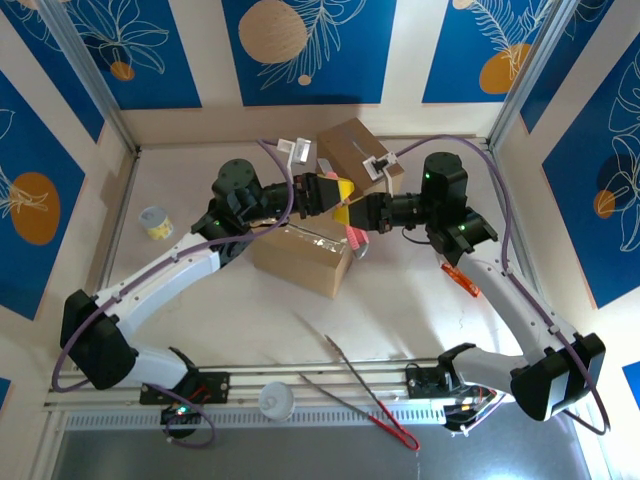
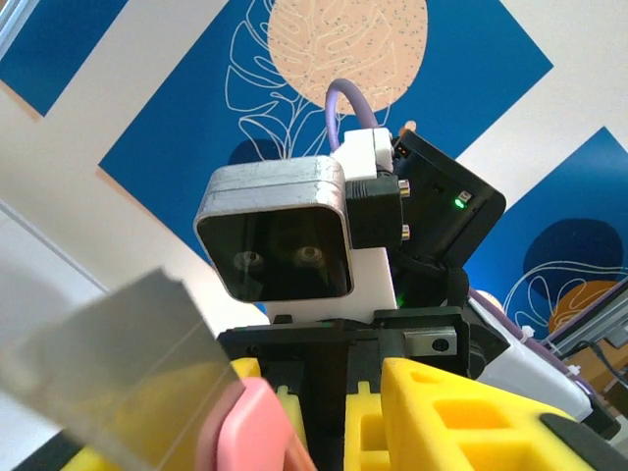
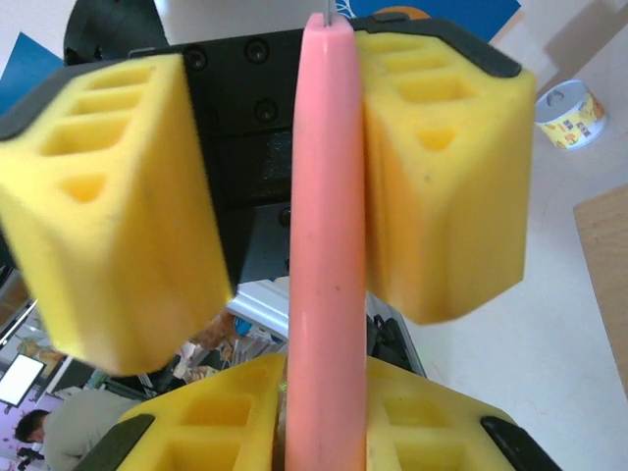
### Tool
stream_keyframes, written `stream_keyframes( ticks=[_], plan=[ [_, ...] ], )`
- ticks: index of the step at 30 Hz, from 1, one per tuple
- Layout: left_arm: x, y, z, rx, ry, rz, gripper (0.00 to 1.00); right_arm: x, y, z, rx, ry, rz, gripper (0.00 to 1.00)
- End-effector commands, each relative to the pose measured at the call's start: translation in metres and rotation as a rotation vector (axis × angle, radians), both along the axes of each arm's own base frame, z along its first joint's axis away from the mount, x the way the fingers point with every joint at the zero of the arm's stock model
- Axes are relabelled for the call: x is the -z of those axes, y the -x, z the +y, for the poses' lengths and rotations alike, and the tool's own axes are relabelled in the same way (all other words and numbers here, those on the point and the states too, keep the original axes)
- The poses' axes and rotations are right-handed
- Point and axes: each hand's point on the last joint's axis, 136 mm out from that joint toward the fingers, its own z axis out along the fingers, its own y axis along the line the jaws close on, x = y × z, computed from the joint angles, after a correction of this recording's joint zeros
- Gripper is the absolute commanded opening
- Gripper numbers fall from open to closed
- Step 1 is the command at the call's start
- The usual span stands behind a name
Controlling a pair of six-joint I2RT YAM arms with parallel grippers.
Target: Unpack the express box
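Note:
The express box [image 1: 298,257] is a taped cardboard carton lying in the middle of the table; its corner also shows [image 3: 606,265]. Above its far right corner my two grippers meet. My right gripper [image 1: 360,214] [image 3: 324,402] is shut on a pink box cutter [image 1: 353,240] [image 3: 326,226], whose grey blade [image 2: 108,378] shows in the left wrist view. My left gripper [image 1: 340,192] [image 2: 270,451] faces it, its yellow fingers [image 3: 442,177] straddling the cutter's handle. One finger touches the handle and the other stands apart, so the jaws are open around it.
A second cardboard box [image 1: 350,148] stands at the back. A tape roll [image 1: 155,222] [image 3: 567,113] sits at the left. Long tongs [image 1: 362,388] and a white cap [image 1: 277,402] lie near the front rail. An orange item [image 1: 462,281] lies at the right.

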Motion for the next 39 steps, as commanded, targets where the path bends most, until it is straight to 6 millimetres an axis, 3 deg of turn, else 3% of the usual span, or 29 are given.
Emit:
stream_keyframes(
  ticks=[1, 8, 13, 19, 22, 28, 39],
  plan=[
    [-0.018, 0.009, 0.001, 0.02, 0.047, -0.05, 0.31, -0.001, -0.008, -0.001, 0.057, -0.013, 0.016, 0.0],
    [-0.02, 0.008, 0.002, 0.011, 0.053, -0.049, 0.0, 0.002, -0.011, -0.001, 0.067, -0.019, 0.036, 0.0],
    [-0.025, 0.007, 0.002, 0.01, 0.063, -0.045, 0.0, 0.005, -0.012, -0.001, 0.069, -0.018, 0.052, 0.0],
    [-0.038, 0.005, 0.003, -0.006, 0.081, -0.047, 0.0, 0.007, -0.01, -0.011, 0.124, -0.026, 0.042, 0.45],
    [-0.048, 0.005, 0.003, -0.005, 0.098, -0.047, 0.0, 0.008, -0.01, -0.02, 0.182, -0.058, 0.018, 0.54],
    [-0.057, 0.006, 0.002, 0.02, 0.134, -0.033, 0.0, 0.006, -0.012, -0.024, 0.209, -0.141, -0.001, 0.53],
    [-0.051, 0.001, 0.0, 0.007, 0.134, -0.021, 0.0, 0.004, -0.018, -0.016, 0.204, -0.192, 0.026, 0.38]
  ],
)
